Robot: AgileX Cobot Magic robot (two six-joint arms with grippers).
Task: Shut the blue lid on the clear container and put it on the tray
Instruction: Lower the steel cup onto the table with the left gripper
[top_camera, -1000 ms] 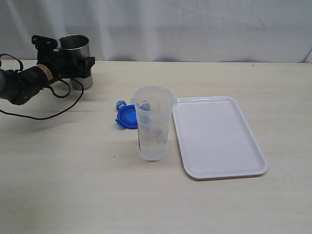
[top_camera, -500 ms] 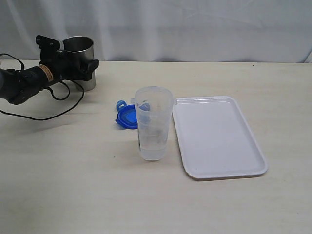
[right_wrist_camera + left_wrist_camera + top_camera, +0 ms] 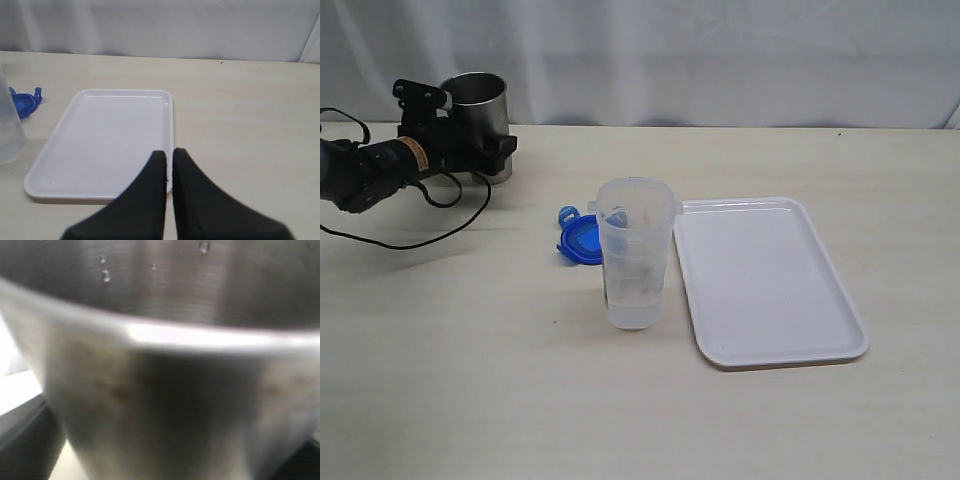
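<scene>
Crowding the steel cup (image 3: 478, 95) far from the clear container (image 3: 634, 255), the left gripper (image 3: 490, 150), its hold unclear, could snag and tip it; the blue lid (image 3: 580, 241) lies beside the container, right gripper (image 3: 169, 165) pinched closed, empty.

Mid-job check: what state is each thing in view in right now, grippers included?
blue lid: off the container, lying on the table beside it.
clear container: upright, uncovered, on the table beside the tray.
tray: flat on the table, nothing on it.
steel cup: upright, left gripper around it; grip unclear.
right gripper: shut, holding nothing.
</scene>
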